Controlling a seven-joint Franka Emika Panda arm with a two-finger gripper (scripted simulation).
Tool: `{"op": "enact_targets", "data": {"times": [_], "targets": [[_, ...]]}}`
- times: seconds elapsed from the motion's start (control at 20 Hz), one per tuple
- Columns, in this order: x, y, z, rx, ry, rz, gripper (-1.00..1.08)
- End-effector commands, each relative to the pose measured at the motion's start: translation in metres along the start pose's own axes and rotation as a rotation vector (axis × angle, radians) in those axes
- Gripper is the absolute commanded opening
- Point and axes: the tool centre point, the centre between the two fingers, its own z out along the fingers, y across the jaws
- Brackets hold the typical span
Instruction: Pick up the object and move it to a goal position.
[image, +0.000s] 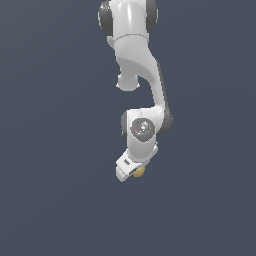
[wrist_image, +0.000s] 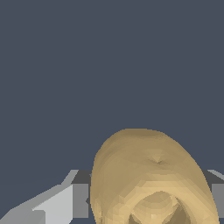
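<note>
The object (image: 139, 172) is a small tan-yellow lumpy ball that peeks out from under the white gripper (image: 133, 173) in the exterior view. In the wrist view the object (wrist_image: 148, 175) fills the space between the two grey fingers (wrist_image: 57, 203), and its sides meet both pads. A round dimple shows on its near face. The gripper (wrist_image: 151, 205) is shut on the object. Most of the ball is hidden by the hand in the exterior view.
The white arm (image: 140, 75) reaches in from the upper edge of the exterior view over a flat dark blue-grey floor (image: 50, 150). Nothing else shows around it.
</note>
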Motion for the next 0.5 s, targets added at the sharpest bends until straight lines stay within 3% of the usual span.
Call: {"op": "enact_targets", "data": {"times": [0.0, 0.45], "targets": [[0.0002, 0.0, -0.0002, 0.0, 0.0, 0.0, -1.0], [-0.0029, 0.0005, -0.0053, 0.0, 0.0, 0.0, -1.0]]}}
